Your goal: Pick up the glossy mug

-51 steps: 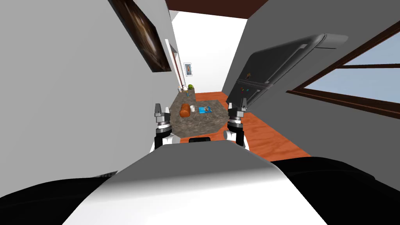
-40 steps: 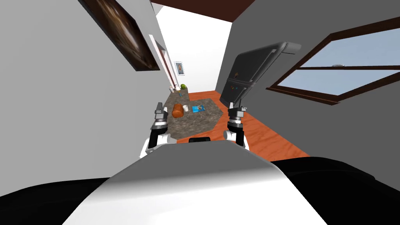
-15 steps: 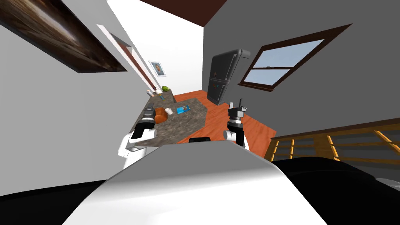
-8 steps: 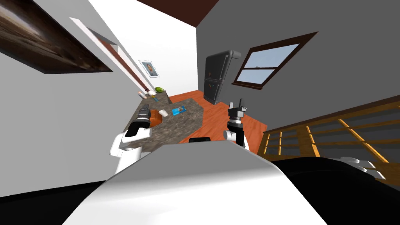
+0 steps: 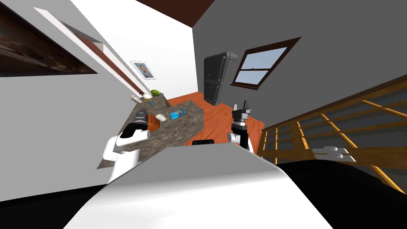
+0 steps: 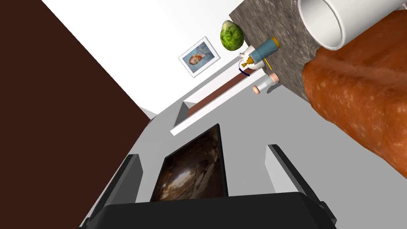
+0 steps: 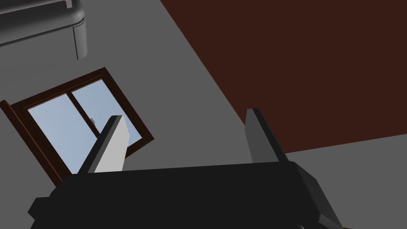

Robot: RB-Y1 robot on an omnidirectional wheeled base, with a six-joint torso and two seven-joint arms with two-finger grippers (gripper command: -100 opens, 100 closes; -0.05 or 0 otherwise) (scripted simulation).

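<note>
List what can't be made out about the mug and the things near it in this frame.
Handle of the white mug: the left wrist view's edge cuts the mug off and the orange-brown loaf overlaps its side; in the head view, too small.
Identity of the blue flat item on the stone counter: head view, too small.
Gap from left gripper to mug: head view, too small.

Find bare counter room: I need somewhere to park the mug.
Bare: the counter near me, this side of the brown loaf, and the strip right of the blue packet. Crowded: the far end around the green ball and bottle.
</note>
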